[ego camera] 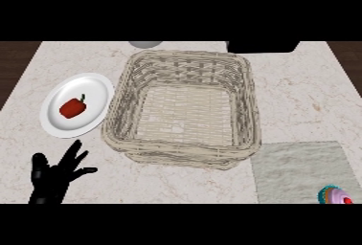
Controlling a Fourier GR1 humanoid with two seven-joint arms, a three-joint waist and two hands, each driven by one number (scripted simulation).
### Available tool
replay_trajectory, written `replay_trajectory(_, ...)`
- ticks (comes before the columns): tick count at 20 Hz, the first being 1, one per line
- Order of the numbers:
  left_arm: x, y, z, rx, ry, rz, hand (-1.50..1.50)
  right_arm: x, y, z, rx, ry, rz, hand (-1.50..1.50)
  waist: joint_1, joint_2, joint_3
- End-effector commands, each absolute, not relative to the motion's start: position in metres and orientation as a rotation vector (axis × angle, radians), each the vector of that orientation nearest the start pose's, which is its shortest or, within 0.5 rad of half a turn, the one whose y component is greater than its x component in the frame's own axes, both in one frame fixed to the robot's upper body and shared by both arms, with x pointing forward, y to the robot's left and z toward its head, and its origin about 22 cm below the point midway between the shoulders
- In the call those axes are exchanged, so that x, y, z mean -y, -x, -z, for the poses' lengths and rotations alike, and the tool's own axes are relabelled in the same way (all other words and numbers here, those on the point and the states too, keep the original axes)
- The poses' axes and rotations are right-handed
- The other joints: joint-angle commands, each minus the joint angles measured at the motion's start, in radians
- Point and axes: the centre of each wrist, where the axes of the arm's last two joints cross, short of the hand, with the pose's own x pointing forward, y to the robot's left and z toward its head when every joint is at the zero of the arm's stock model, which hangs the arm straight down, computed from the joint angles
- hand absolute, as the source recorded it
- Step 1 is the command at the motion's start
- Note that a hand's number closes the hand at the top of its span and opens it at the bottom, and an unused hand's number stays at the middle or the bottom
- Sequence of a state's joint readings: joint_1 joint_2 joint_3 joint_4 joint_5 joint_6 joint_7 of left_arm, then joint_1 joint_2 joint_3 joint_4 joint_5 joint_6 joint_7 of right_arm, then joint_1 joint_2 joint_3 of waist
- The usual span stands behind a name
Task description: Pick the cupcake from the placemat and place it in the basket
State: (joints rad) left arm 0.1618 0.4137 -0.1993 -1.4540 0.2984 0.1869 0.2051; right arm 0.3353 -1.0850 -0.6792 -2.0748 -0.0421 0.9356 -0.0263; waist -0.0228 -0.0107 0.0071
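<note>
Cupcake on placemat, far across from my left hand.
My left hand rests open on the counter, fingers spread. Cupcake sits well to its right, on the placemat corner. Basket lies ahead-right of the hand; plate with red pepper just ahead.

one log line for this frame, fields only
cupcake: on placemat, lower right edge, untouched | basket: nothing inside | left hand: open, resting lower left | right hand: not in view | plate: red pepper
</note>
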Motion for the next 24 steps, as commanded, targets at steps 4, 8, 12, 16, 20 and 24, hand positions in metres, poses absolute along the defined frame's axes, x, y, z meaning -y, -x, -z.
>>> replay_trajectory(4,-0.293,-0.193,0.053,1.001,-0.161,0.037,0.00,0.390,-0.146,-0.237,1.205,0.566,-1.381,-1.50,0.018,0.010,-0.006)
replay_trajectory(8,-0.294,-0.193,0.046,0.994,-0.143,0.037,0.00,0.385,-0.140,-0.214,1.157,0.573,-1.402,-1.50,0.016,0.009,-0.006)
replay_trajectory(12,-0.292,-0.185,0.057,1.003,-0.144,0.039,0.00,0.370,-0.153,-0.184,1.099,0.600,-1.428,-1.50,0.025,0.011,-0.006)
replay_trajectory(16,-0.297,-0.202,0.056,1.010,-0.156,0.026,0.00,0.385,-0.160,-0.175,1.101,0.584,-1.413,-1.50,0.020,0.011,-0.007)
replay_trajectory(20,-0.303,-0.206,0.047,1.012,-0.165,0.017,0.00,0.386,-0.152,-0.156,1.105,0.582,-1.414,-1.50,0.017,0.010,-0.007)
replay_trajectory(24,-0.298,-0.180,0.052,0.995,-0.157,0.039,0.00,0.386,-0.152,-0.135,1.126,0.595,-1.402,-1.50,0.022,0.010,-0.007)
